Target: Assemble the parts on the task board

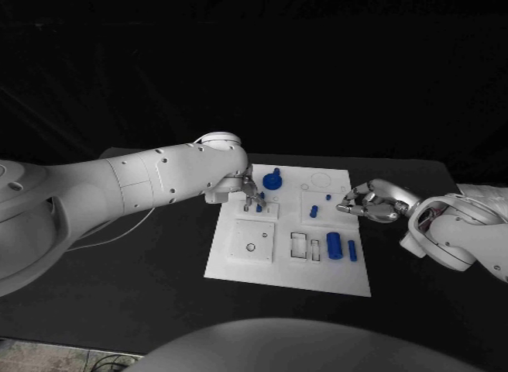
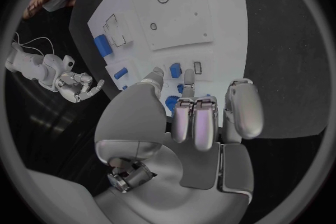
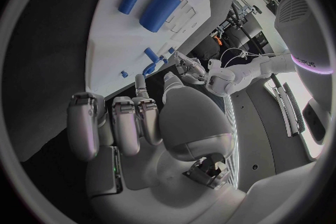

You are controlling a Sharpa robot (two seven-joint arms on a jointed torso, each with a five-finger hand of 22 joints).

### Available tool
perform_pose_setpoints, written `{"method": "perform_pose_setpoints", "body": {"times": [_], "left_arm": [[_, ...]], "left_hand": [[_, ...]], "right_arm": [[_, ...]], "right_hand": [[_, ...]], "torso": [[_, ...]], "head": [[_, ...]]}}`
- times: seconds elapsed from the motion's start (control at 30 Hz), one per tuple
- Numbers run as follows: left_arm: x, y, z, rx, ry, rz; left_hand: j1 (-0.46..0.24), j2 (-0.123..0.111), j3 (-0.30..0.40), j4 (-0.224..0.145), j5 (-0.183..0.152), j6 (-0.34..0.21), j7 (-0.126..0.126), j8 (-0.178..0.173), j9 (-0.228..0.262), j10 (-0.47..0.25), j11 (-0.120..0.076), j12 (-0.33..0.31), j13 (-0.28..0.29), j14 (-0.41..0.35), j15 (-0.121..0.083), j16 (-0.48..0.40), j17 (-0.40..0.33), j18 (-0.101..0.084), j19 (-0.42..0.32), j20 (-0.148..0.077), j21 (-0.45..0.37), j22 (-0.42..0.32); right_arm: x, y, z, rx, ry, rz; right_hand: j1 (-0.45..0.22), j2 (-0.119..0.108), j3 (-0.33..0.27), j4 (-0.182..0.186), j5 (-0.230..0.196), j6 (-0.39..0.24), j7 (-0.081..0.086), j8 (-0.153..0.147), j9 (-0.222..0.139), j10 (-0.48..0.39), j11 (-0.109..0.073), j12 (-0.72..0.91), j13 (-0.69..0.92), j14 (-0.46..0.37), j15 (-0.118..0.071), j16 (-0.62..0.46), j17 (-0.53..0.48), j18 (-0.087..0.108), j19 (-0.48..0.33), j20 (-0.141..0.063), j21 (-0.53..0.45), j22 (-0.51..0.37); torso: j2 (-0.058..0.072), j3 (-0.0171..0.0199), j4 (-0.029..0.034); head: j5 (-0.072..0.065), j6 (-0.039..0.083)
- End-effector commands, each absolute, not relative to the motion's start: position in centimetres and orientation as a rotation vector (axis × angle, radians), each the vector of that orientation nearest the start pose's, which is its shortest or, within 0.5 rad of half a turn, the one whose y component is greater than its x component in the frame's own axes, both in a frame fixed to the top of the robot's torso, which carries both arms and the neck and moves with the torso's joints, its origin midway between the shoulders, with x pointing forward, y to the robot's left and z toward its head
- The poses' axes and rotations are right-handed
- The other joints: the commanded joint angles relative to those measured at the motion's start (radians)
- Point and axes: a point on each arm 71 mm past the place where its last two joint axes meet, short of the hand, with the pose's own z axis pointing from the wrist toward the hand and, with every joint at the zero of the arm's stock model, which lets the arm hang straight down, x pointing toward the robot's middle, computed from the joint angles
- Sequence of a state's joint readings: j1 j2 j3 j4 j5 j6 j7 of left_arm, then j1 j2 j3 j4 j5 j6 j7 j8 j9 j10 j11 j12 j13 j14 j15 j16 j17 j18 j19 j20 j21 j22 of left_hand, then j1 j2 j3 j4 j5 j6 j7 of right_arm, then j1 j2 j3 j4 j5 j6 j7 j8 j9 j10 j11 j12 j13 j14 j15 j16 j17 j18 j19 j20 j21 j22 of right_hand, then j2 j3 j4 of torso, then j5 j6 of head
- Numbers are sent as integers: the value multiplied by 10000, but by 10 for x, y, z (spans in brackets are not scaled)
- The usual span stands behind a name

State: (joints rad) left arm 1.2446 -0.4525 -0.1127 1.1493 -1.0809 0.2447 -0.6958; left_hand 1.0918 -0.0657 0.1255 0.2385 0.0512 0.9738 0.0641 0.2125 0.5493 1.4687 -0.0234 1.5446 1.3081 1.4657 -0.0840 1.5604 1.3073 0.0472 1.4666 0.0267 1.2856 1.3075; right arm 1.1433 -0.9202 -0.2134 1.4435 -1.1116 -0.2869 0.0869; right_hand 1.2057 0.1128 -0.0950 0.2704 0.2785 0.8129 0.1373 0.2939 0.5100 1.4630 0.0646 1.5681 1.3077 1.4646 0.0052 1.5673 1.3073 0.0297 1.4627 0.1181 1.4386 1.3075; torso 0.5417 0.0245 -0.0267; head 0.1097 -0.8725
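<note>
Left hand point(image 1: 249, 195) presses fingertips around a small blue part point(image 2: 175, 69) on the task board point(image 1: 238, 260); a skewed push could jam it. Right hand point(image 1: 365, 203) hovers empty, fingers curled (beside the board's edge).

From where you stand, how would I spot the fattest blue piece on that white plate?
Find the white task board in the middle of the black table, then look to the side nearer the right hand. Near that edge two blue cylinders lie side by side: the thick blue cylinder is the broader, beside a much thinner blue rod.
</note>
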Motion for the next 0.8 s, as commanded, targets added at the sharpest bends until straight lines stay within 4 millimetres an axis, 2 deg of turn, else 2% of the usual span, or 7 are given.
{"method": "perform_pose_setpoints", "body": {"times": [0.03,0.17,0.27,0.37,0.4,0.57,0.8], "left_arm": [[524,140,-244,-1959,24350,-668],[525,145,-230,-2040,24228,-1109],[526,150,-218,-2068,24113,-1535],[528,156,-207,-2085,23945,-1964],[528,158,-204,-2125,23854,-2097],[533,173,-196,-2442,23486,-2301],[542,187,-192,-2649,22875,-2070]], "left_hand": [[136,16,-66,17,-15,87,19,47,10,839,62,-4,2285,1024,78,-8,2541,59,192,61,43,1917],[238,72,-94,41,-12,143,5,97,18,847,53,7,2298,1025,75,-3,2545,58,200,65,56,1921],[601,233,-72,7,46,176,-8,165,16,873,41,44,2345,1041,70,62,2600,50,228,65,123,1941],[1187,422,89,-178,586,160,-31,205,0,906,23,92,2407,1051,53,104,2635,33,260,61,217,1967],[1379,470,137,-230,884,154,-38,218,-9,926,18,121,2445,1051,46,104,2635,24,276,55,269,1981],[1755,613,216,-173,1739,47,-1,158,-168,955,51,165,2501,1051,78,104,2635,7,299,64,358,2003],[1880,660,187,59,2128,259,-57,247,-302,978,18,200,2546,1051,62,104,2635,3,304,68,407,2012]], "right_arm": [[452,-262,-275,1018,19241,7762],[452,-261,-274,996,19144,7825],[451,-259,-273,974,19042,7886],[451,-258,-271,953,18903,7951],[451,-258,-271,948,18847,7977],[452,-256,-265,969,18560,8127],[453,-253,-253,873,18101,8353]], "right_hand": [[83,-8,-11,-64,-37,-59,33,8,10,1078,66,27,2631,1062,67,35,2635,100,15,40,-10,2107],[82,-9,-14,-61,-38,-64,34,5,9,1078,67,27,2631,1062,67,35,2635,98,22,40,-3,2110],[82,-10,-16,-60,-39,-67,34,4,9,1078,67,27,2631,1062,68,35,2635,79,70,40,58,2134],[81,-10,-17,-59,-40,-68,34,3,9,1078,67,27,2631,1062,68,35,2635,63,116,40,114,2156],[81,-10,-18,-58,-40,-68,34,3,9,1078,66,27,2631,1062,67,35,2635,58,128,40,129,2162],[72,-3,-44,-18,-43,-32,22,20,18,1078,58,27,2631,1062,62,35,2635,35,197,37,211,2195],[212,-17,-58,-35,-18,63,-9,60,38,1078,30,27,2631,1062,39,35,2635,-10,332,16,371,2258]], "torso": [[15,-8,0],[-1,-2,2],[7,-3,-12],[24,-8,12],[25,-8,16],[66,-30,35],[142,-106,34]], "head": [[-16,-2],[-29,-2],[-35,-2],[-76,-2],[-80,-2],[-84,-2],[-108,-2]]}}
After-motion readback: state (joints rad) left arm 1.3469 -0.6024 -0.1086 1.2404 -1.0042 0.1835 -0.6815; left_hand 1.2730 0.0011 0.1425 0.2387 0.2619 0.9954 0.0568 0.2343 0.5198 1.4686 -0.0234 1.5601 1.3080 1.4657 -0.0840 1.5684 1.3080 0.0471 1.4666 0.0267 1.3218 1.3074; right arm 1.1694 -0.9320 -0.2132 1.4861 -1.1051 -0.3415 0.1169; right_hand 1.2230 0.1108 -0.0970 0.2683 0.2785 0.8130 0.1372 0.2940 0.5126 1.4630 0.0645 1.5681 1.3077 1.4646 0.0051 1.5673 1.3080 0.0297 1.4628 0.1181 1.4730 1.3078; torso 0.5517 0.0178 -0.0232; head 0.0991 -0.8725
